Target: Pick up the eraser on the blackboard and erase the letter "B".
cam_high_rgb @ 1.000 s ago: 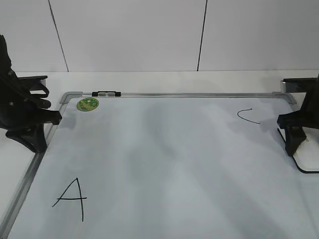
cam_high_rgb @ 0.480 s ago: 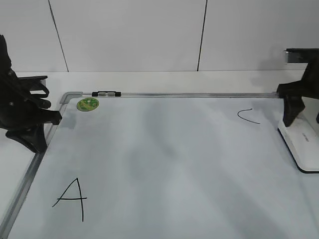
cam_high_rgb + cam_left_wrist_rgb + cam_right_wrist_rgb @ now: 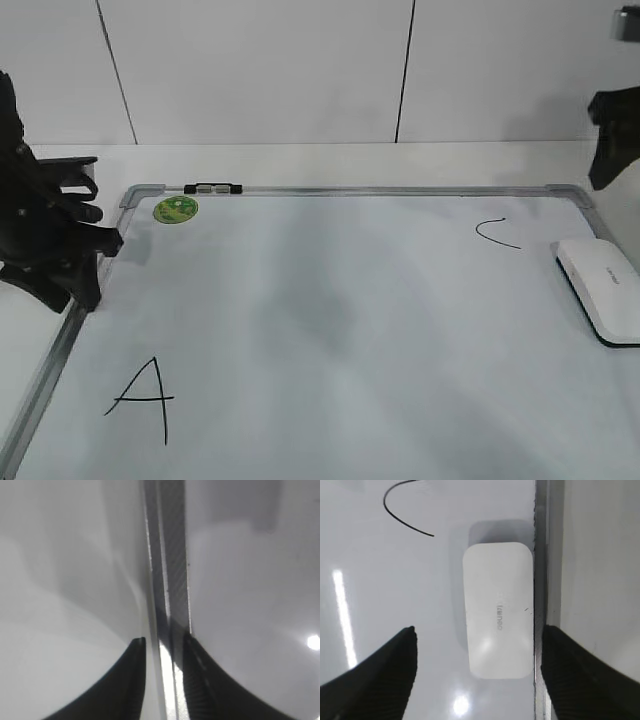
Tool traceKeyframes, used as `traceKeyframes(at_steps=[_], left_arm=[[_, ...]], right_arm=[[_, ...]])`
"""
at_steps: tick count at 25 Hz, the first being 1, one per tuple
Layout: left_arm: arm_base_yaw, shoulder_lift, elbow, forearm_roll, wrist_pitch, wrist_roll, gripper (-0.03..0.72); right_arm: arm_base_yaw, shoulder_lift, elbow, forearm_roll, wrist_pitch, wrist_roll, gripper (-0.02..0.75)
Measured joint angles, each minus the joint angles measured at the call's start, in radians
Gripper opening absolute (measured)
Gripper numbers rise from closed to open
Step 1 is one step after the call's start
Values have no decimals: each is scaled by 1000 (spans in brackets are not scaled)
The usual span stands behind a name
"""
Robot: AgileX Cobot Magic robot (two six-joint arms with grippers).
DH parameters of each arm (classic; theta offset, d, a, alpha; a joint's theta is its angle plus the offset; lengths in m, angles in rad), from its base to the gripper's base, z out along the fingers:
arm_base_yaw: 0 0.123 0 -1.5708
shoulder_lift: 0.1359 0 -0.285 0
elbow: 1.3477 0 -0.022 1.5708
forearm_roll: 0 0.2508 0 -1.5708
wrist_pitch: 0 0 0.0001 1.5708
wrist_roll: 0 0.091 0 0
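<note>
The white eraser (image 3: 600,290) lies flat on the blackboard (image 3: 350,189) against its right frame, just right of the letter "C" (image 3: 497,234). In the right wrist view the eraser (image 3: 497,610) lies straight below my right gripper (image 3: 479,629), which is open and empty. In the exterior view the right gripper (image 3: 603,170) hangs high at the upper right, well above the eraser. My left gripper (image 3: 75,285) sits at the board's left frame; in its wrist view (image 3: 161,641) the jaws stand a narrow gap apart over the frame rail (image 3: 170,580). No letter "B" shows in any view.
A large "A" (image 3: 145,397) is at the board's front left. A round green magnet (image 3: 175,209) and a small black-and-silver clip (image 3: 213,187) are at the back left corner. A white wall stands behind the table.
My right gripper has risen up and back from low over the eraser; the eraser stays on the board by the right frame. The left arm has shifted slightly.
</note>
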Motion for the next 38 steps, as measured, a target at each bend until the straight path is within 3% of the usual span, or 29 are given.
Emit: traceKeyframes(at_steps=[6,12,20,32,38], left_arm=[[0,-61,5,31,77,3,340],[0,-150,5,101,246,5,306],[0,-287,24,113,257,5,297],[0,-750,299,112,275,5,295],[0,-1076,483,112,194,7,290]], right_arm=[[0,-161,0,8,5,0,589],[0,-378,54,11,14,2,587],[0,-644,226,50,31,2,586],[0,-1169,488,23,41,2,586],[0,-1411,594,5,50,4,585]])
